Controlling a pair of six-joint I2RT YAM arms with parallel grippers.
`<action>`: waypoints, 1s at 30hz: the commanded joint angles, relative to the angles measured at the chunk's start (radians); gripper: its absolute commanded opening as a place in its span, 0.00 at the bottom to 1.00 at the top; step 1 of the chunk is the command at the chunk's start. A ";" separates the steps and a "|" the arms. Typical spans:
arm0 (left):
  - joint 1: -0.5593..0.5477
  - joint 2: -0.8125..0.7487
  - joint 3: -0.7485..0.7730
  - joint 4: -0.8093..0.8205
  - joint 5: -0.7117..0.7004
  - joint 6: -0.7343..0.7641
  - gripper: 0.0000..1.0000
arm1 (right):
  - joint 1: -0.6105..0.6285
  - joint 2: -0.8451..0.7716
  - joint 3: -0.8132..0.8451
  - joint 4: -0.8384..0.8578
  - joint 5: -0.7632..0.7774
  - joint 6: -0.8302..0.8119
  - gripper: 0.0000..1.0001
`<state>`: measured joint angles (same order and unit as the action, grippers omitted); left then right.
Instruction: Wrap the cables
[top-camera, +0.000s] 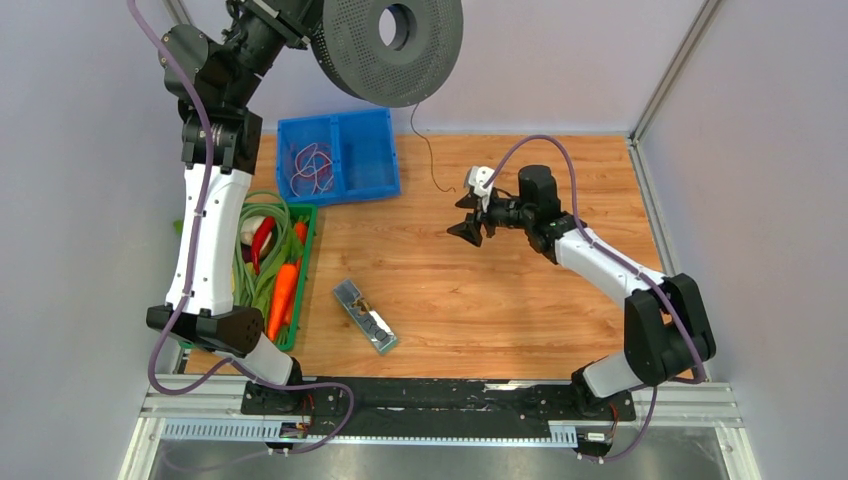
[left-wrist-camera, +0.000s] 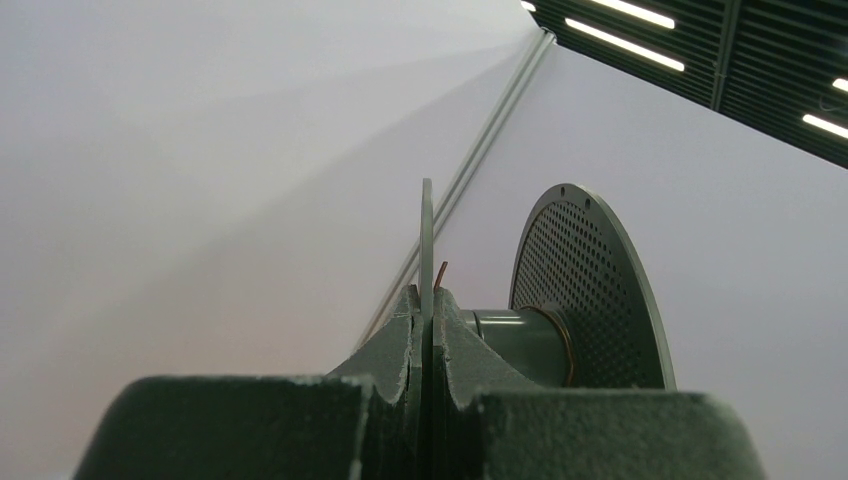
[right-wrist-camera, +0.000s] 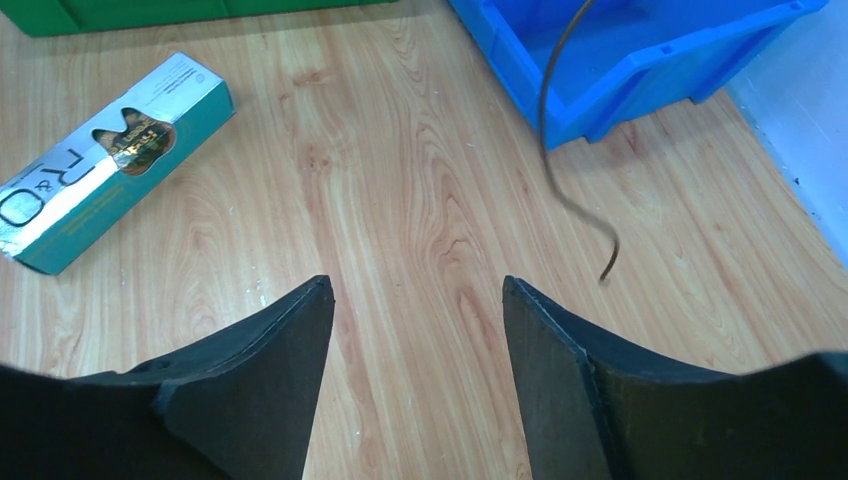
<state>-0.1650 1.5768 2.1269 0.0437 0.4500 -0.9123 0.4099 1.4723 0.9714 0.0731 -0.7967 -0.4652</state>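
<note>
Spool (top-camera: 390, 45) held aloft, cable (right-wrist-camera: 543, 120) dangling toward the worktop (top-camera: 520, 300)

We saw the left gripper (left-wrist-camera: 427, 305) pressed together on one thin flange of the spool, high above the blue bin (top-camera: 365, 150). The thin black cable hung from the spool, its free end low by the worktop; we could not tell whether it touched. The right gripper (top-camera: 466, 229) hovered near that end, spread and holding nothing.
</note>
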 joint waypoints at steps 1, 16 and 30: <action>-0.019 -0.035 0.022 0.068 -0.019 0.007 0.00 | 0.001 0.014 0.029 0.102 0.079 0.037 0.69; -0.037 -0.037 0.021 0.065 -0.014 0.016 0.00 | -0.049 -0.003 0.012 0.103 0.073 0.056 0.66; -0.048 -0.040 0.028 0.048 -0.013 0.036 0.00 | -0.011 0.028 0.062 -0.068 -0.099 -0.075 0.63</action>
<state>-0.2031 1.5768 2.1269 0.0322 0.4545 -0.8780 0.3927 1.4868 0.9768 0.0395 -0.8482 -0.4805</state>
